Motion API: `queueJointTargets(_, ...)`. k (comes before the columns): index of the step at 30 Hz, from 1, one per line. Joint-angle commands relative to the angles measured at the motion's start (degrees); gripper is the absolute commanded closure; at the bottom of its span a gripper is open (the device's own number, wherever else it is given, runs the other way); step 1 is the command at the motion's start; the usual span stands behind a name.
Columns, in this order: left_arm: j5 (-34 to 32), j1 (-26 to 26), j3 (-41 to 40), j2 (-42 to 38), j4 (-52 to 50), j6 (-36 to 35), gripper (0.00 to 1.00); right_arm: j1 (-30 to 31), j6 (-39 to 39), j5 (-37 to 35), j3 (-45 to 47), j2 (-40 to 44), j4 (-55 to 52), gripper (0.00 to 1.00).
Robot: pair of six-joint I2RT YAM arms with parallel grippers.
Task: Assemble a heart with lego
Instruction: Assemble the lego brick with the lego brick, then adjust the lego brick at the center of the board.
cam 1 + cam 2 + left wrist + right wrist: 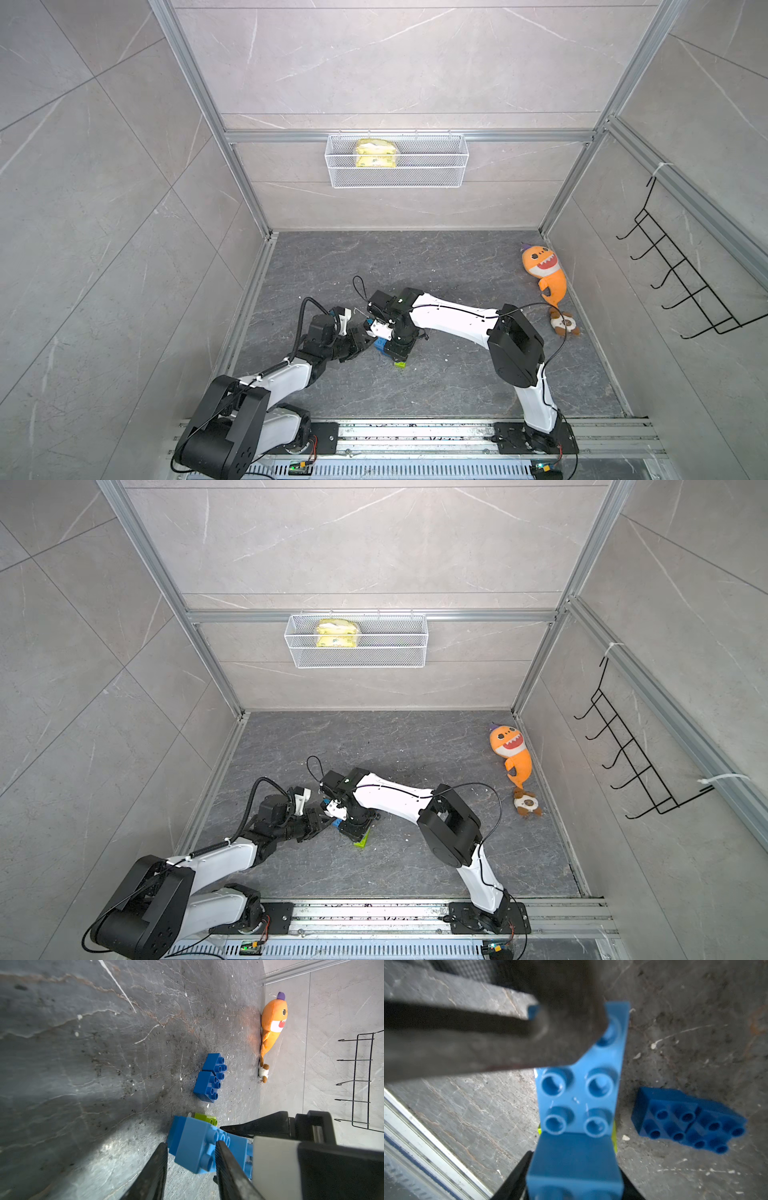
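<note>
Left wrist view showed the left pincer (192,1144) closed on the light blue brick of the heart (193,1153), with one finger (158,1167) against its side and the other across its studded face. In both top views the heart (380,344) was in the lower middle of the frame, on or just above the table (457,386); I could not tell which. It was mostly hidden beneath the two wrists, and its lime green brick (400,364) poked out at the lower edge. Right wrist view showed the right pincer (574,1159) with its fingers (517,1178) flanking a darker blue brick (574,1172) stacked on the light blue one. Whether they pressed it or stood just clear, I could not tell. Two loose dark blue bricks (687,1120), touching side by side, lay near the heart. An orange plush shark (544,270) lay by the wall at the right of the frame.
</note>
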State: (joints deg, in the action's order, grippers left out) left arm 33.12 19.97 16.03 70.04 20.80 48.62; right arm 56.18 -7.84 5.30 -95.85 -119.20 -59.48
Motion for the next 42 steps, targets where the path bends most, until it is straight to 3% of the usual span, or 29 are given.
queueJointTargets(1, 0.04, 0.1, 0.79, -1.35, -0.77, -1.97, 0.58, 0.18, 2.07, -0.81, 0.8, 5.86, 2.61, 0.45)
queueJointTargets(12, -1.49, -0.01, 2.4, -2.66, -4.54, -3.27, 0.58, -6.17, 8.02, 0.5, 12.82, 16.42, 12.18, 0.43)
queueJointTargets(17, -1.05, 0.01, 2.75, -1.87, -4.01, -3.02, 0.58, -11.49, 12.56, -1.53, 13.13, 14.25, 13.32, 0.43)
queueJointTargets(24, -0.78, 0.04, 3.28, -2.48, -4.41, -2.67, 0.58, -14.03, 15.68, 0.07, 12.48, 9.8, 14.81, 0.43)
queueJointTargets(30, -1.81, -0.22, 5.17, -5.11, -9.21, -4.25, 0.55, -14.17, 17.52, 2.57, 18.84, 14.25, 18.32, 0.45)
queueJointTargets(37, -0.34, -1.94, 11.76, -1.07, -11.83, -7.36, 0.54, -14.24, 21.02, 7.67, 30.47, 23.04, 21.29, 0.55)
queueJointTargets(42, 3.17, -1.9, 17.85, 6.25, -11.17, -9.07, 0.55, -12.83, 22.94, 17.78, 37.49, 28.31, 23.8, 0.61)
